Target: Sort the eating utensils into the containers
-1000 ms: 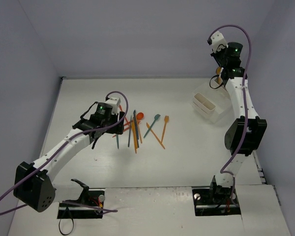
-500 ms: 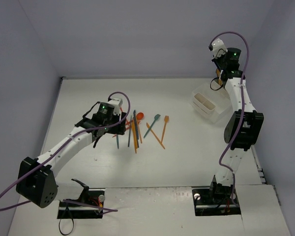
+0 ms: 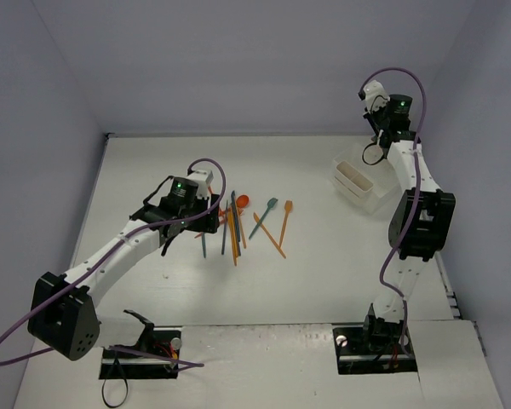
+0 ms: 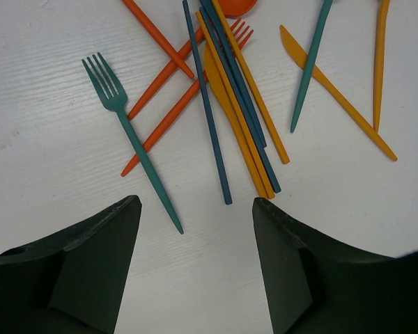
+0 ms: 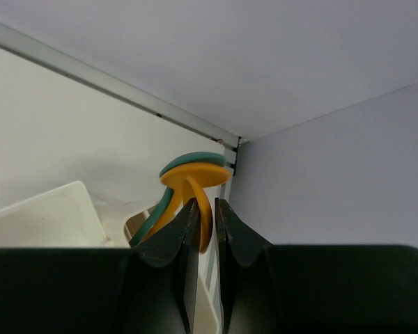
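The eating utensils [image 3: 238, 223] lie in a loose pile mid-table: a teal fork [image 4: 132, 139], dark blue sticks [image 4: 212, 125], an orange fork [image 4: 174, 111] and a yellow-orange knife [image 4: 334, 90]. My left gripper [image 3: 206, 217] hovers open just short of the pile, nothing between its fingers [image 4: 195, 205]. My right gripper [image 3: 379, 128] is raised at the back right over the containers [image 3: 353, 179]. Its jaws are nearly together with an orange spoon [image 5: 195, 174] between them [image 5: 205, 203]. A teal spoon [image 5: 195, 158] lies against the orange one, over a white bin [image 5: 49, 216].
The back wall and right wall meet close behind the right gripper. The white bins stand against the right edge of the table. A teal spoon [image 3: 271, 205] and an orange fork [image 3: 286, 209] lie to the right of the pile.
The right arm has lowered its gripper over the bins. The left arm edged a little toward the pile, then held still.
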